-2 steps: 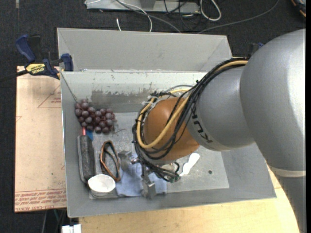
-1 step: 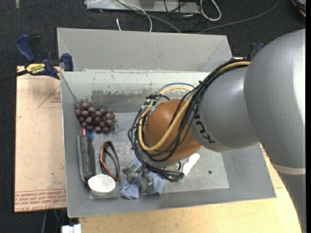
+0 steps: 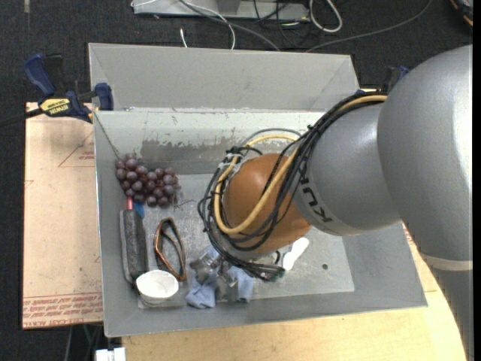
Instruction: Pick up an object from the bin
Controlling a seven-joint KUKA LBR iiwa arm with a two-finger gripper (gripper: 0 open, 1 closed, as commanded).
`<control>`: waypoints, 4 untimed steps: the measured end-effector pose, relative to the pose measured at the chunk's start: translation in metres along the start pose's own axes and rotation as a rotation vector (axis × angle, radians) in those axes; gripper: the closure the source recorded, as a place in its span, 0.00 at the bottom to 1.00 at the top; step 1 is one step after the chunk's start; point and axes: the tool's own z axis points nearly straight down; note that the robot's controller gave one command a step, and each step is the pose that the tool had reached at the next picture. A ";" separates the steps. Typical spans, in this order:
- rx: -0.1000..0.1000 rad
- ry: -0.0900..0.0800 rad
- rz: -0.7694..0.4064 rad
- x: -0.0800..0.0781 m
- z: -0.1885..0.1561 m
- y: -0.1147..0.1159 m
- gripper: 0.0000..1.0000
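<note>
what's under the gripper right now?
A crumpled blue-grey cloth lies below the gripper, beside the white round cup. The orange wrist cover hides the floor of the grey metal bin behind it.

- Even, diffuse light from above; bin (image 3: pixel 225 313) well lit, no hard shadows.
- Back wall (image 3: pixel 225 77) is the brightest part, pale and flat.
- Soft sheen on arm (image 3: pixel 428 141) shell, no harsh glare.
- Soft shadow under arm on bin floor.
- White cup (image 3: pixel 157 285) nearly blown out.
- Carpet (image 3: pixel 75 13) around bin stays dark.
</note>
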 end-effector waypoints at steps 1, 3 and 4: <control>-0.002 0.003 0.001 0.001 -0.025 0.001 1.00; -0.003 0.000 0.004 -0.001 -0.048 0.001 1.00; -0.004 0.001 0.006 -0.001 -0.076 0.002 1.00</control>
